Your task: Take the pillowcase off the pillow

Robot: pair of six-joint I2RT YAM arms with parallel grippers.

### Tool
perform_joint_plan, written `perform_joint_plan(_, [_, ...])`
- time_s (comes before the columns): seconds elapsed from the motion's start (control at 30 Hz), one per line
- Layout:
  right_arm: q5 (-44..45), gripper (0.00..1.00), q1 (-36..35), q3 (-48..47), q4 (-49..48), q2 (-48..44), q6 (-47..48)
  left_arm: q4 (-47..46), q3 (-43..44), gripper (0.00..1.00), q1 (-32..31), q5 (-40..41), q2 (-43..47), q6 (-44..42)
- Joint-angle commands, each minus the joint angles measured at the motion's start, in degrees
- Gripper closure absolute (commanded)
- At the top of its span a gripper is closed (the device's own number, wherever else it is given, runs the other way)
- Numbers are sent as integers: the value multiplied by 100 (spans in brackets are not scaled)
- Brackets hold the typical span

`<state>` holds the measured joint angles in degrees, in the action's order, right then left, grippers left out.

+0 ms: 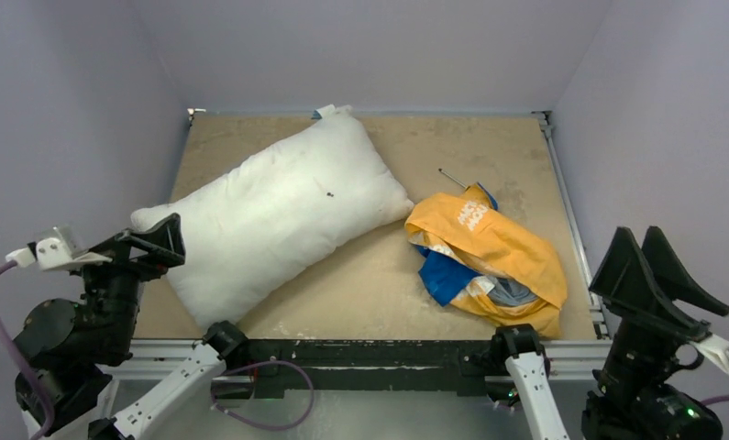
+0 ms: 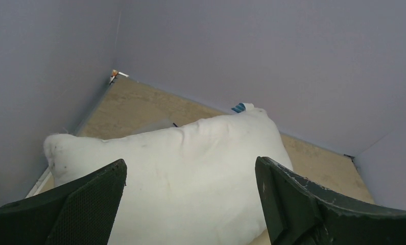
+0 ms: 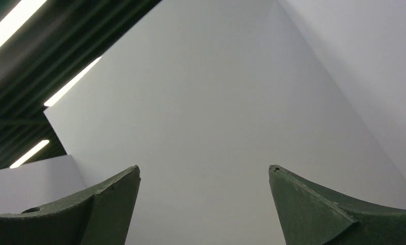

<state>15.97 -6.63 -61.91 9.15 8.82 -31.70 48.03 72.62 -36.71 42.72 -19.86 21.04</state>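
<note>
The white pillow [image 1: 282,213] lies bare and slantwise on the left half of the table. It also fills the lower middle of the left wrist view [image 2: 185,173]. The orange-yellow pillowcase [image 1: 491,259] lies crumpled beside it on the right, off the pillow, with blue lining and white lettering showing. My left gripper [image 1: 163,238] is open and empty, pulled back at the pillow's near-left corner; in its own view [image 2: 190,168] the jaws stand wide apart. My right gripper [image 1: 652,261] is open and empty, raised at the table's near-right edge, pointing up at the wall [image 3: 205,173].
Grey walls close in the table on three sides. A metal frame rail [image 1: 360,350] runs along the near edge and another rail [image 1: 571,220] along the right side. A thin dark stick [image 1: 451,178] lies behind the pillowcase. A small blue tag [image 1: 318,114] shows at the pillow's far corner.
</note>
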Motion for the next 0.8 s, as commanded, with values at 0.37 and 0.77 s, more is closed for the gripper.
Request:
perform_joint_plan(0.37, [201,1,10,145,-85,-404,1344,16,-160,5,19,209,708,-240])
perform_joint_plan(0.77, [399,1,12,168,-61,-320,1456,-36,-291,5,23,256,613,-223])
